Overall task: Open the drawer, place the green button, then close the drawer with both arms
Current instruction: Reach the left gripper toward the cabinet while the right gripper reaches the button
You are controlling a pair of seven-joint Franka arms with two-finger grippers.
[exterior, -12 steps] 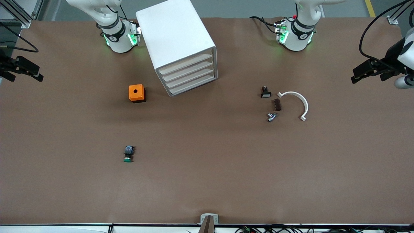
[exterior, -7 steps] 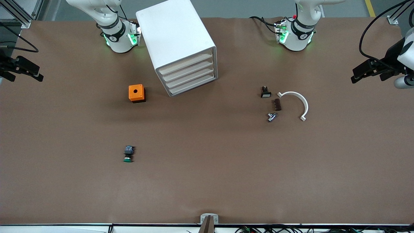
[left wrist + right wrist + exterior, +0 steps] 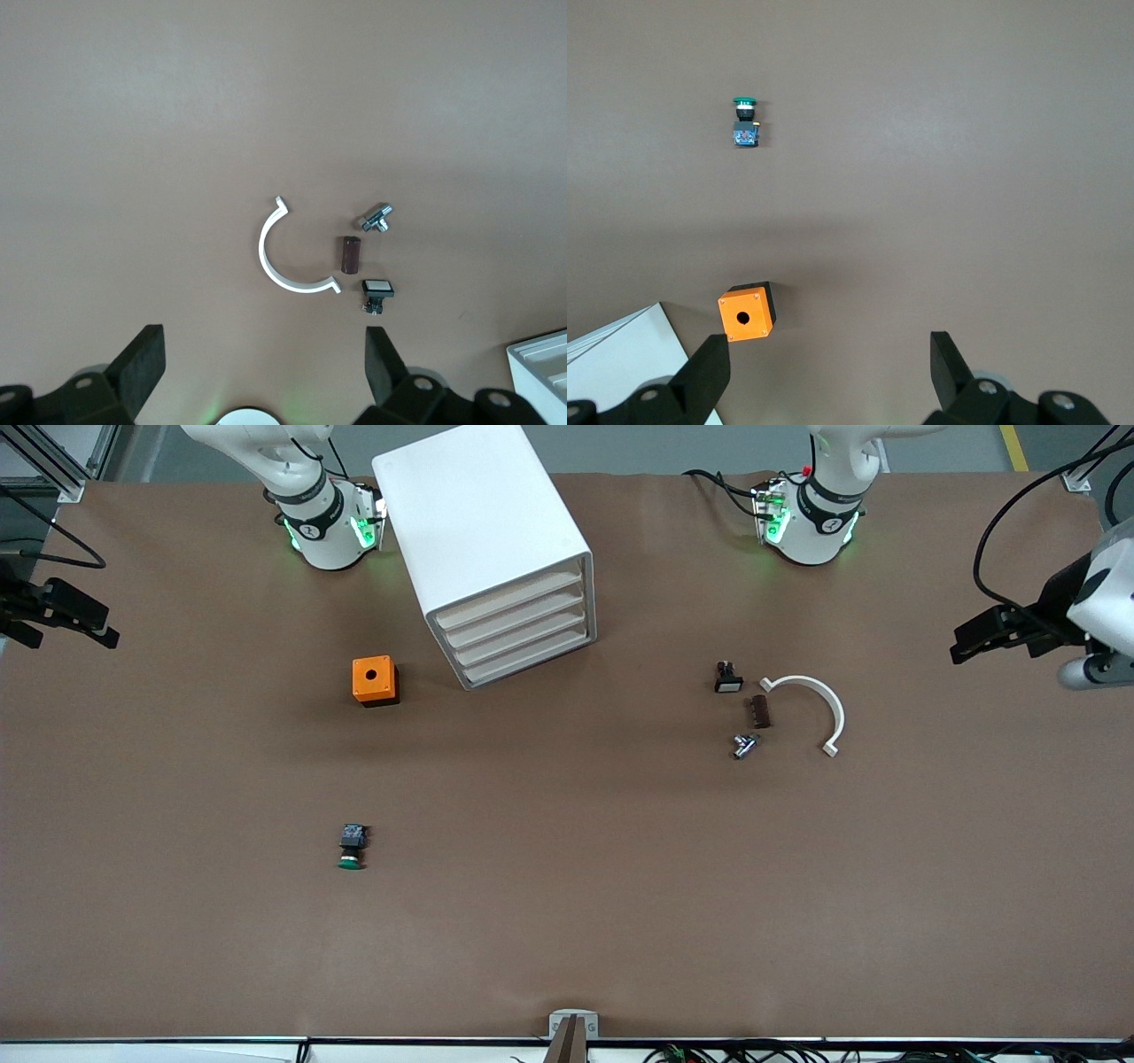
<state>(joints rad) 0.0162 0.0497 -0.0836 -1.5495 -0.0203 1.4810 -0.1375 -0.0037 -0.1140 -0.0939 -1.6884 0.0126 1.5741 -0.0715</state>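
Note:
The white cabinet [image 3: 483, 540] stands near the arms' bases, and all its drawers are shut. The bottommost drawer [image 3: 532, 662] is the lowest of them. The button [image 3: 353, 847], with green cap and black-and-blue body, lies on the table nearer to the front camera than the orange cube; it also shows in the right wrist view [image 3: 747, 122]. My left gripper [image 3: 967, 640] hangs open and empty at the left arm's end of the table, its jaws wide apart in the left wrist view [image 3: 263, 367]. My right gripper [image 3: 99, 627] hangs open and empty at the right arm's end [image 3: 828, 367].
An orange cube with a round hole [image 3: 374, 680] sits beside the cabinet. Toward the left arm's end lie a small black part with a white face [image 3: 728, 679], a brown block [image 3: 760, 711], a metal fitting [image 3: 744, 745] and a white curved piece [image 3: 827, 693].
My left gripper has lowered slightly. The right arm and all the objects have not moved.

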